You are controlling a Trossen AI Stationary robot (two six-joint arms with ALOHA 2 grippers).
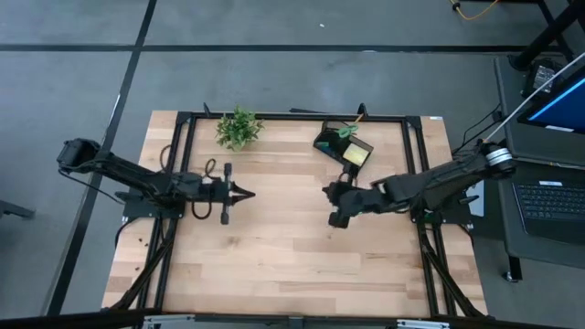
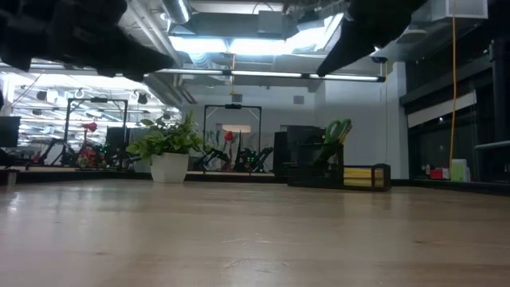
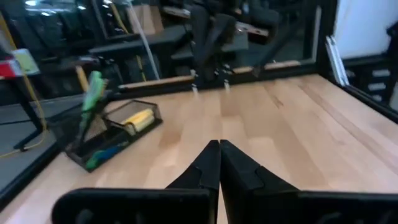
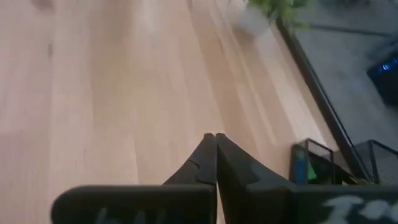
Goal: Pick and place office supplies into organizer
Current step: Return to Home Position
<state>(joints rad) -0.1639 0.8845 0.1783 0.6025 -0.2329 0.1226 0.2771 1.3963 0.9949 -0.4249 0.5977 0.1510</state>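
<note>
High view looks down on a light wooden table top (image 1: 292, 247) with both dark arms reaching toward its middle from opposite sides. The left gripper (image 1: 249, 193) hovers left of centre, and the right gripper (image 1: 326, 191) faces it from right of centre, the two well apart. In the left wrist view the left gripper's two dark fingers (image 3: 208, 167) are pressed together with nothing between them. The right wrist view shows the right one's fingers (image 4: 205, 157) likewise closed on nothing.

A small black mesh desk organizer (image 1: 327, 141) stands near the far edge of the table, right of centre, beyond the right gripper and apart from it. Green-handled scissors (image 2: 337, 130) stand in its taller upright compartment, handles up and leaning. A yellow sticky-note pad (image 2: 358, 176) lies in its low tray. Small blue and green items (image 3: 104, 155) also lie in the organizer, too blurred to name. A green potted plant in a white pot (image 2: 167, 151) stands at the far edge, left of the organizer.
</note>
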